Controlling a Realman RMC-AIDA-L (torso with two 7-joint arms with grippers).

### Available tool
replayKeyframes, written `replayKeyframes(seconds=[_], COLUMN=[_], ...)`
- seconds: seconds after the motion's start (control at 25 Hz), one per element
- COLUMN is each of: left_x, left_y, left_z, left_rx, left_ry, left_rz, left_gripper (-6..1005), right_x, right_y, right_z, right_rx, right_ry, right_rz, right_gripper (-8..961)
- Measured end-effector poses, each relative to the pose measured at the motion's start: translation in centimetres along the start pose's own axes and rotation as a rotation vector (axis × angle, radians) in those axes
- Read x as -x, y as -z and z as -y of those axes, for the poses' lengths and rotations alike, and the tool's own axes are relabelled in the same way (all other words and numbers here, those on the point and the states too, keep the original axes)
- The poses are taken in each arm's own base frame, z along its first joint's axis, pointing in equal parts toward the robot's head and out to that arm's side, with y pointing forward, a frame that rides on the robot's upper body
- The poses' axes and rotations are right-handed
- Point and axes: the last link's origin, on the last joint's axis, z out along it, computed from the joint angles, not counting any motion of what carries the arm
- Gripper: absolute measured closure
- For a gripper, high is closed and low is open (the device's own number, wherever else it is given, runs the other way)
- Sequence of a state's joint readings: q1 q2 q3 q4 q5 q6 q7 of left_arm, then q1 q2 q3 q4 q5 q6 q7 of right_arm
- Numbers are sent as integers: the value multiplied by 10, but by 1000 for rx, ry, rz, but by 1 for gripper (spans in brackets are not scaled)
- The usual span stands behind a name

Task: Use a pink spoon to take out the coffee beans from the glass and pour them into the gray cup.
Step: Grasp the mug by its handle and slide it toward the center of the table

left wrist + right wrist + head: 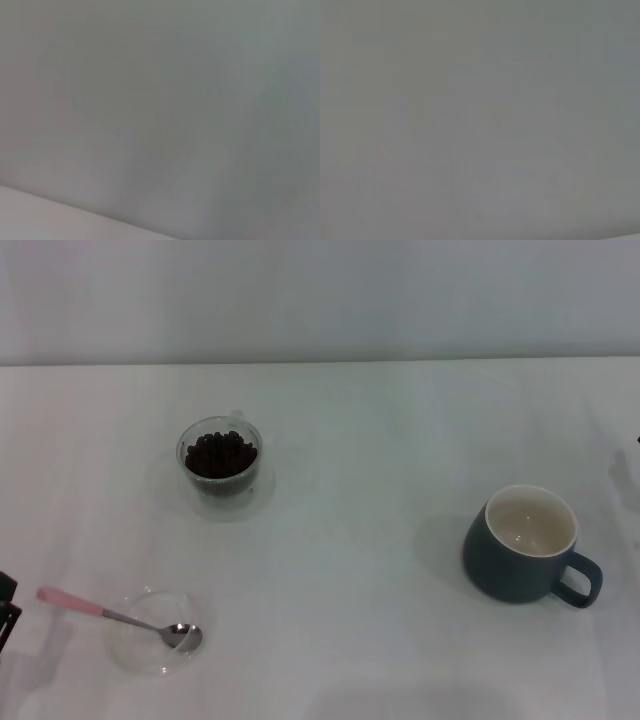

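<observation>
White tabletop fills my head view: the pink spoon (100, 613) lies with its bowl in a shallow glass dish (150, 644), the glass (220, 464) of coffee beans (220, 454) beyond, the gray cup (527, 545) well apart to my right — that shiny shaft may slip and flip the dish. My left gripper (6, 608) barely shows beside the handle, fingers I cannot tell; both wrist views show only blank surface — my right gripper is unseen
</observation>
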State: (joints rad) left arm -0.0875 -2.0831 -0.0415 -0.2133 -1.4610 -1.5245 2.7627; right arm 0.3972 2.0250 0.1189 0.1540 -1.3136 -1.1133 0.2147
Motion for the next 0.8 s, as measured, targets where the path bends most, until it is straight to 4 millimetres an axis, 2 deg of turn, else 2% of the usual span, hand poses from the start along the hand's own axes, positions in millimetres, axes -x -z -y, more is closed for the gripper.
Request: replayKeyframes(seconds=[0.52, 0.8], left_x=[-1, -1], left_y=[1, 1], left_z=[3, 4], left_rx=[-2, -9], left_ry=[-12, -12], left_rz=[2, 1], left_gripper=[107, 106], right_x=[-7, -9], right_y=[14, 35], right_z=[0, -5], right_rx=[9, 80], right_ry=[-18, -4], right_rz=[-7, 32], right_gripper=[109, 109])
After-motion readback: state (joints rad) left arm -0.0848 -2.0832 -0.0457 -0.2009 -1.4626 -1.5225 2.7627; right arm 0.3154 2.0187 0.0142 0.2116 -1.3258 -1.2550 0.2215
